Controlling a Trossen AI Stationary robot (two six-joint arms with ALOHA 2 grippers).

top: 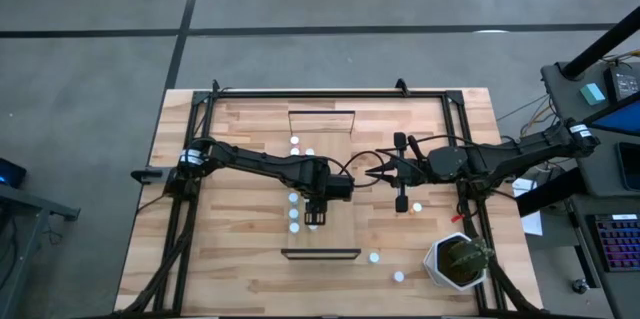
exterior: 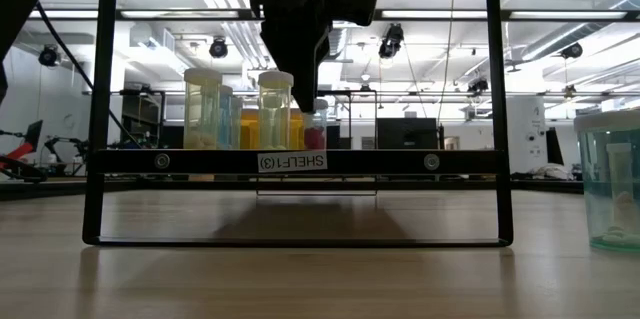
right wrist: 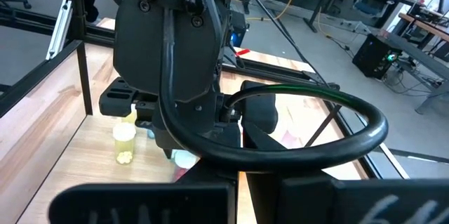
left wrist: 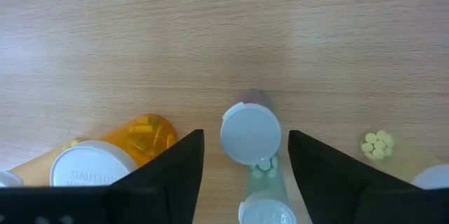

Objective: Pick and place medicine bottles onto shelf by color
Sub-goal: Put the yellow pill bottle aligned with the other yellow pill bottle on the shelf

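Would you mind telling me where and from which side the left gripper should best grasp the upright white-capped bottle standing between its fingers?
Probably the white cap, from straight above. The bottle stands upright between the open left gripper, and an orange bottle crowds one side, so a vertical approach looks clearest.

- a row of bottles stands on the shelf mid-worktop.
- the left tool hangs over that row.
- three bottles and a plant sit right of the shelf.
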